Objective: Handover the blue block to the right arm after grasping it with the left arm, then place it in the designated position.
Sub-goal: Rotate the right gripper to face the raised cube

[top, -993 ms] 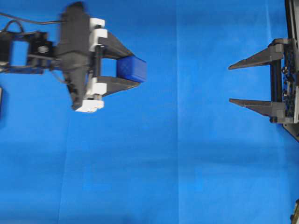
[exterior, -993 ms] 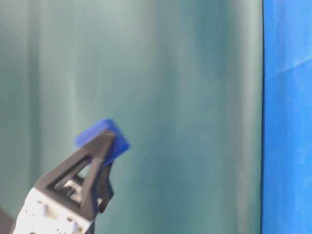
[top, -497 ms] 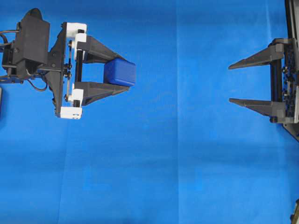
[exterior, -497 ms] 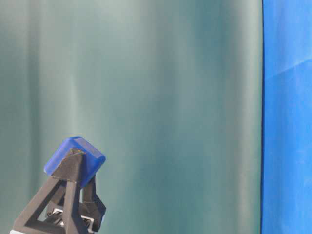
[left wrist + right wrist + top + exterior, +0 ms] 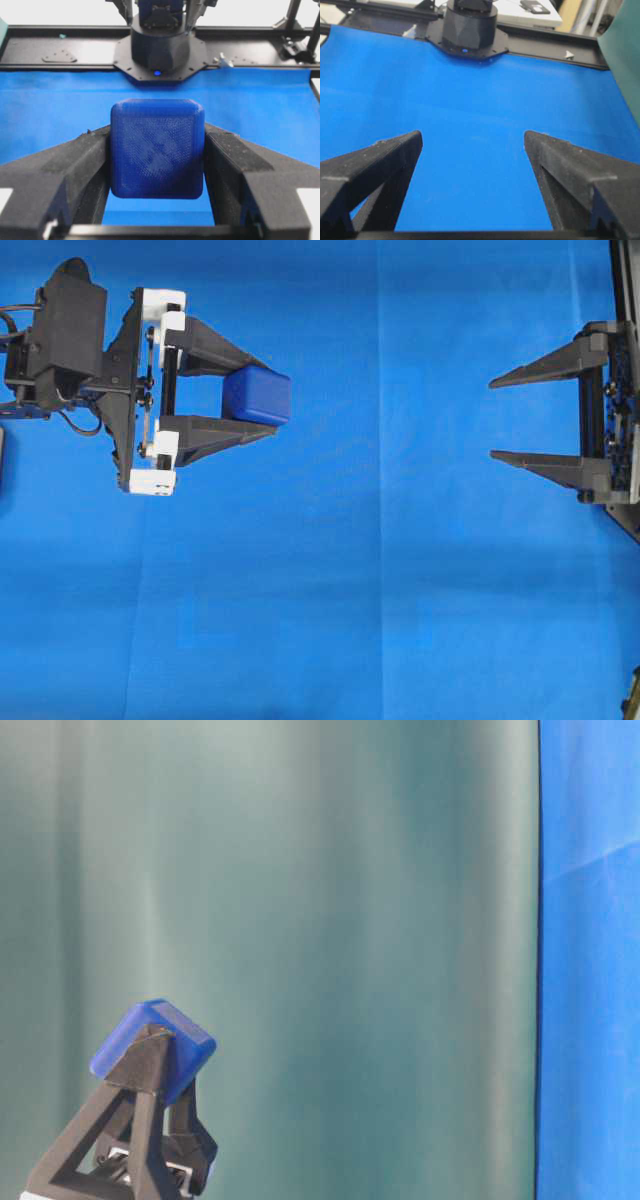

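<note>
Covering the table, blue cloth, teal curtain behind

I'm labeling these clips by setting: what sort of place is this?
Probably a robotics lab bench: a blue cloth covers the table, two arm bases are bolted to a black frame, and a green curtain screens the back.

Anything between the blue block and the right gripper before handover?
Nothing: in the overhead view only bare blue cloth lies between the blue block and the open right gripper.
</note>
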Tool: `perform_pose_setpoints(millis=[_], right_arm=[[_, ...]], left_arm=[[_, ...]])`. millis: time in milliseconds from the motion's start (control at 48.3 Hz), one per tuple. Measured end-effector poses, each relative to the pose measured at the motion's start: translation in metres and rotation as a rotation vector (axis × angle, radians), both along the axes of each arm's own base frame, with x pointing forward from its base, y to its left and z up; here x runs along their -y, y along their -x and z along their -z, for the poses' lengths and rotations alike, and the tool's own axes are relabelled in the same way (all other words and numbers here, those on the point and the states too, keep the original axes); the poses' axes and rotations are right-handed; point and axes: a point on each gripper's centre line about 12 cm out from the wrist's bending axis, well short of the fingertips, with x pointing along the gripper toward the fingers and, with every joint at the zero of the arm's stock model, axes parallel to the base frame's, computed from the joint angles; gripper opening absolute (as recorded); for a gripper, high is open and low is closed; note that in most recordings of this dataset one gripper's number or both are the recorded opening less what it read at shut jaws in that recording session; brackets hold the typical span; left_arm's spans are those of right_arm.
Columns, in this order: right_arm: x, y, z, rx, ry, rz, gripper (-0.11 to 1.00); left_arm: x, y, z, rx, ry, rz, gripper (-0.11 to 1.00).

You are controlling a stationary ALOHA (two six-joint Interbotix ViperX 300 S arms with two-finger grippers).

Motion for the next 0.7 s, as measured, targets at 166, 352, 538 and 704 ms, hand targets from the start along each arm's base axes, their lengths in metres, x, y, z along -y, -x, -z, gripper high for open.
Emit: perform_pose_setpoints(millis=[166, 352, 538, 704], right_arm=[[-0.001, -0.001, -0.006, 0.014, 0.057, -0.01, 0.96], [-0.003, -0.003, -0.014, 0.013, 0.228, -0.036, 0.96], [-0.005, -0.004, -0.018, -0.002, 0.479, -0.063, 0.96], [-0.006, -0.004, -0.021, 0.008, 0.746, -0.091, 0.96]], left_arm=[[0.0, 0.0, 0.0, 0.0, 0.002, 0.0, 0.46], [0.0, 0.0, 0.001, -0.002, 0.002, 0.0, 0.46], [0.0, 0.0, 0.002, -0.005, 0.003, -0.001, 0.46], [0.0, 0.0, 0.001, -0.003, 0.003, -0.001, 0.46]])
